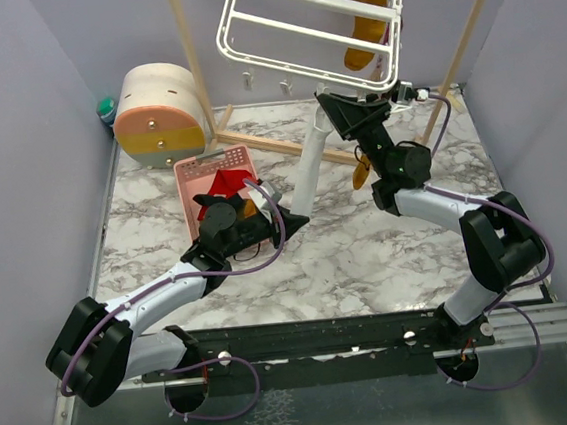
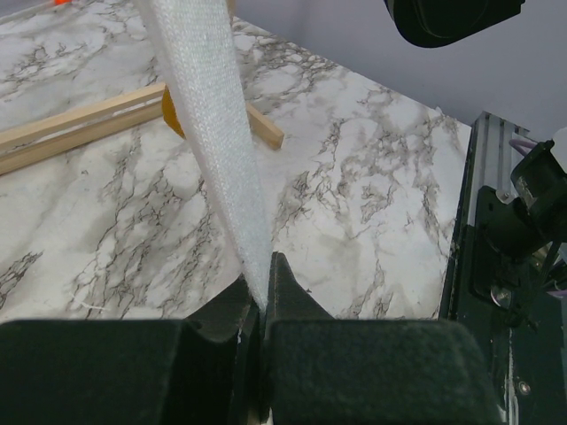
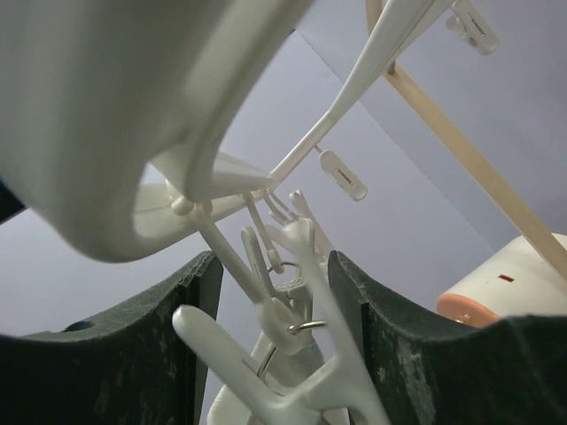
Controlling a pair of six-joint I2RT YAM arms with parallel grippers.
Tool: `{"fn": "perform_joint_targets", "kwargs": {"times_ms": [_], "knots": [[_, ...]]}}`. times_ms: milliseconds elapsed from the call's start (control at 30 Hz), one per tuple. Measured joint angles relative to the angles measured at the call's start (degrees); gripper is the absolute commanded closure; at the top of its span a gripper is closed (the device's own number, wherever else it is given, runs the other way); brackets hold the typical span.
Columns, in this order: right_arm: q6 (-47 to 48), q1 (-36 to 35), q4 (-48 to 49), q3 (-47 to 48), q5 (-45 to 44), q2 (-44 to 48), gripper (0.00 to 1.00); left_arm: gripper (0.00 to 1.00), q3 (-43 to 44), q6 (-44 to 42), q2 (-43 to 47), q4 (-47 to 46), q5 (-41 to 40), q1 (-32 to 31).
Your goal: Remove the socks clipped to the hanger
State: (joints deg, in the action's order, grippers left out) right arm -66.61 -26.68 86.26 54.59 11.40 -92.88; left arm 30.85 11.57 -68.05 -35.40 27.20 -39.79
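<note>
- Top view: the left pincer (image 1: 294,218) is clamped on the lower end of a long white knitted sock (image 1: 309,165). The sock runs straight up from it to the large white plastic drying hanger (image 1: 296,30). The right pincer (image 1: 336,105) sits at that sock's upper end. A mustard-yellow striped sock (image 1: 366,29) hangs above and beyond it.
- Left wrist view: the jaws are pressed together on the sock's very tip. The fabric looks soft, light and stretchy, so a hard pull may slip it. A deeper bite would hold better.
- Right wrist view: the jaws stand apart either side of a small white plastic clip (image 3: 283,310). Whether they press it I cannot tell. It looks stiff and springy, best squeezed at its tails.
</note>
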Motion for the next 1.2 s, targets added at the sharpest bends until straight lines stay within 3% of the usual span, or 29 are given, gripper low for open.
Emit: {"fn": "perform_joint_targets", "kwargs": {"times_ms": [433,567,833,867,1033,1200], "knots": [[-0.02,-0.28,0.22,0.11,0.00,0.00,0.75,1.00,0.00,0.09,0.02,0.02,0.00,0.00],[-0.11,-0.28,0.31,0.11,-0.04,0.00,0.98,1.00,-0.04,0.22,0.04,1.40,0.02,-0.09],[-0.26,-0.28,0.31,0.11,-0.07,0.00,0.99,1.00,-0.13,0.55,0.04,1.75,0.00,-0.11],[-0.26,-0.28,0.33,0.11,-0.07,0.00,0.96,1.00,-0.13,0.63,0.04,1.75,-0.02,-0.11],[-0.33,-0.28,0.31,0.11,-0.07,0.00,0.55,1.00,-0.70,0.61,2.01,2.67,-2.93,-0.22],[-0.59,-0.37,0.28,0.09,0.00,0.00,0.45,1.00,-0.68,-1.20,5.90,5.99,-10.10,0.09]]}}
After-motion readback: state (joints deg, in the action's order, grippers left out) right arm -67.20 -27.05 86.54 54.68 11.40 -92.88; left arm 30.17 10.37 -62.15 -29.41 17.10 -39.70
